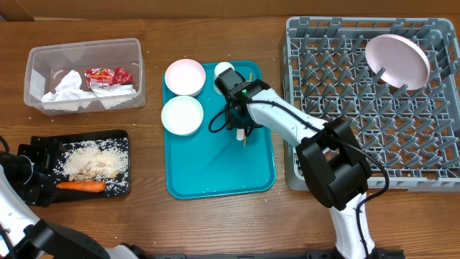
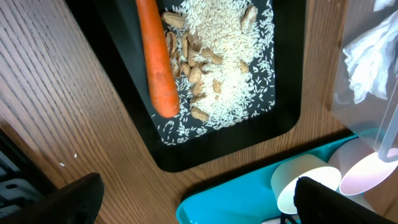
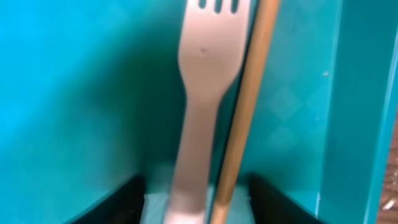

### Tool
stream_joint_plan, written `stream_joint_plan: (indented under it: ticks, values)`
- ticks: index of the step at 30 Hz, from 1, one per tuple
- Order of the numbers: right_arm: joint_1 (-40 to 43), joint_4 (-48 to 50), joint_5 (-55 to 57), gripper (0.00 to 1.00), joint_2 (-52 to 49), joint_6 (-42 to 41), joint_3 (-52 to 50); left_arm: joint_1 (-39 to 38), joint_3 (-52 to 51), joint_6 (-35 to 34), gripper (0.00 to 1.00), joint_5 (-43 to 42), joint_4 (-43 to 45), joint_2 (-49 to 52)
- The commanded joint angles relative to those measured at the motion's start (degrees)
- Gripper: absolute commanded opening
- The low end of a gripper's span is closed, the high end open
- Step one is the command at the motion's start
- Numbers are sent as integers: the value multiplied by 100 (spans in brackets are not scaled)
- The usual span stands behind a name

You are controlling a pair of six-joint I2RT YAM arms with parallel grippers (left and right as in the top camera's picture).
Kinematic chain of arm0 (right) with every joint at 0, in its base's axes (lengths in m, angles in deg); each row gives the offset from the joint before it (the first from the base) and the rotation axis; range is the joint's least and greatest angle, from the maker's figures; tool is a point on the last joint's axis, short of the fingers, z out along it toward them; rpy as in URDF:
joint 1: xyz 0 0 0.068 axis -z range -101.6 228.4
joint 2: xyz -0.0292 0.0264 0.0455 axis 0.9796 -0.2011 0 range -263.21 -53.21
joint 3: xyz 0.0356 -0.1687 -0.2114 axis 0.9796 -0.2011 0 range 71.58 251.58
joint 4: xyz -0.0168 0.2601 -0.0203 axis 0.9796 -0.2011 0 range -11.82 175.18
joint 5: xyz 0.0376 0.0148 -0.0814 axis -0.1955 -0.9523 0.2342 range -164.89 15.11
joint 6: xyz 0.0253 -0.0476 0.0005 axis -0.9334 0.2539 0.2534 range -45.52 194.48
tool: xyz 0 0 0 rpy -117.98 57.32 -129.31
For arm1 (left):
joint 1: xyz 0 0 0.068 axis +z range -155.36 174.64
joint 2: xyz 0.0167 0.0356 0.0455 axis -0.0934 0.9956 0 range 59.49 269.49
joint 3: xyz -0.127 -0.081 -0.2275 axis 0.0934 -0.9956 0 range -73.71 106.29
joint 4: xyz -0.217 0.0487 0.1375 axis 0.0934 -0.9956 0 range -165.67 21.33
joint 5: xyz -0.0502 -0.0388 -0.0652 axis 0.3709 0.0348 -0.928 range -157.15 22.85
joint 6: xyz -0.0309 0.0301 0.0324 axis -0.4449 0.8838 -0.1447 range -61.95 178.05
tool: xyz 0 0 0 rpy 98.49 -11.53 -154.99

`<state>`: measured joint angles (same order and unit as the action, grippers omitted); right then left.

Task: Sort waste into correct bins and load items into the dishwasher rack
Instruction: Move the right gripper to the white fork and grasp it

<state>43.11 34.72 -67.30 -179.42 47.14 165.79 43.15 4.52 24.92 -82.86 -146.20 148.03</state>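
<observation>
Right end effector (image 3: 196, 202) points down, open astride fork (image 3: 202, 81) and stick (image 3: 245, 106) (neither gripped).

This was a robotics lab dressed up as a dish-clearing station rather than a lived-in kitchen. 2 black-and-white robot arms, the left arm (image 1: 10, 210) and the right arm (image 1: 287, 119) with a loose black cable (image 1: 218, 121) looping off it, reached over a wood-grain bench (image 1: 215, 230). Laid out apart on that bench were a grey dishwasher rack (image 1: 374, 122), a teal tray (image 1: 215, 165), a clear tub (image 1: 86, 43) and a black tray (image 1: 121, 183) holding food scraps (image 1: 90, 162).
</observation>
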Motion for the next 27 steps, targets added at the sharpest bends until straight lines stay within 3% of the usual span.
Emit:
stream_joint_plan:
  ticks: [1,7,15,27]
  values:
    - [-20,-114,-70,44,-175,-149,-9,22,-13,-72,100,-26,4,28]
    - [-28,-352,-280,43,-160,-146,35,22,-13,-72,100,-26,4,28]
    - [109,-745,-275,23,-68,-146,42,22,-13,-72,100,-26,4,28]
    - [192,-1204,-122,21,181,-142,378,22,-13,-72,100,-26,4,28]
